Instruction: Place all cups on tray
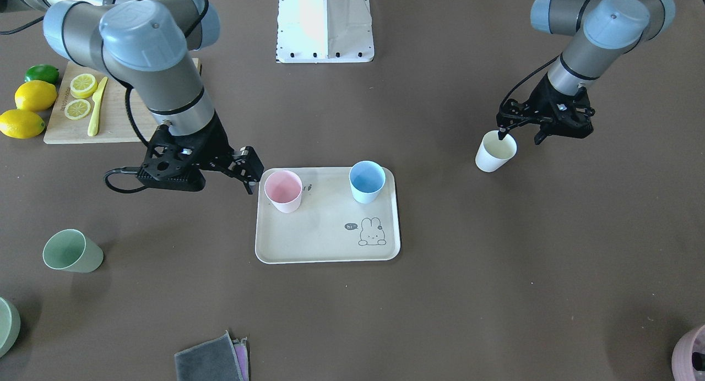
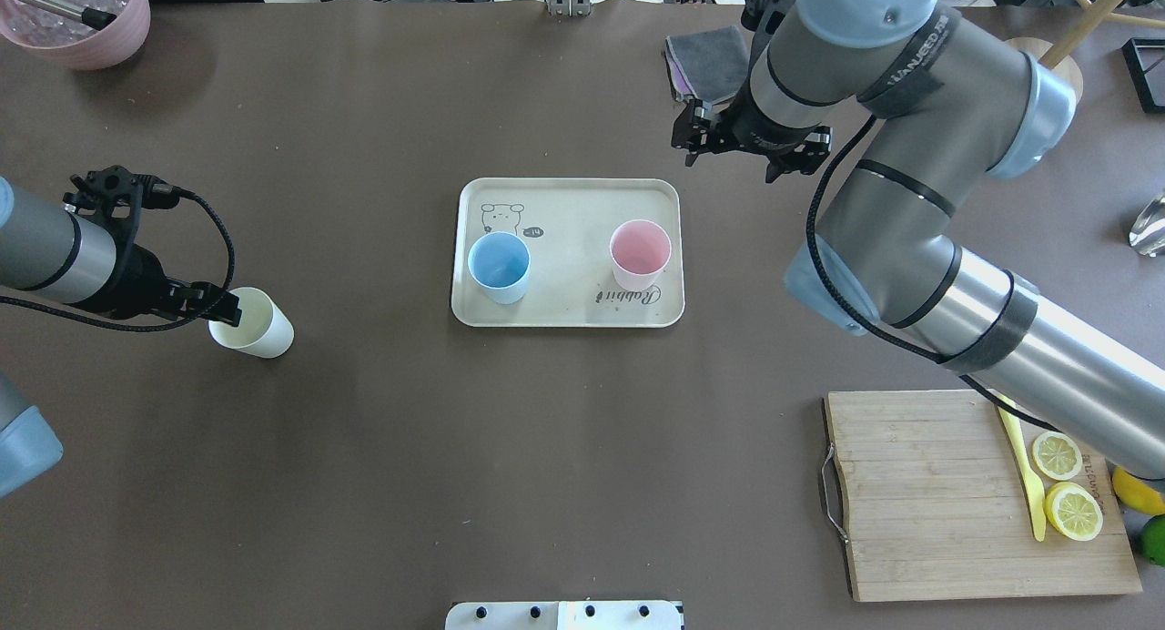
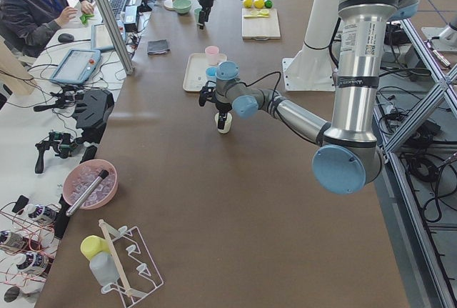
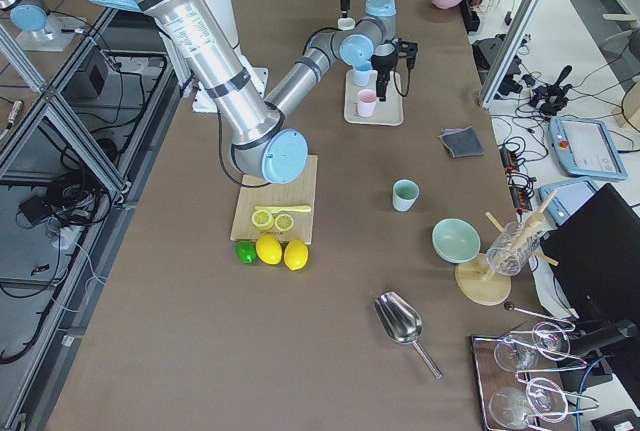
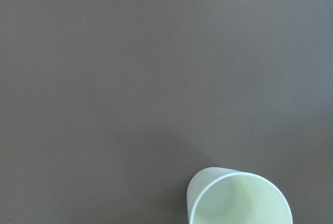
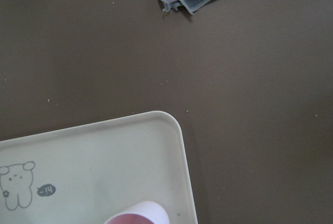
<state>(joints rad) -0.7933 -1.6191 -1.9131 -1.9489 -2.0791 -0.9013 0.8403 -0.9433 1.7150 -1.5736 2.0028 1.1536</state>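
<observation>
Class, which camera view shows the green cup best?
Exterior front-facing: the green cup shows large and unobstructed, off the tray. Exterior right shows it small; exterior left barely, if at all; overhead and wrist views miss it.

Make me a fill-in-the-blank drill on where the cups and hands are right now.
The pink cup and blue cup stand on the tray, so ___ cups are off it.
The left hand is at the white cup, whose opening faces ___.
Of all cups, the right hand is closest to the ___ one.
The green cup stands on the ___, not the tray.
Missing: two; up; pink; table.
</observation>
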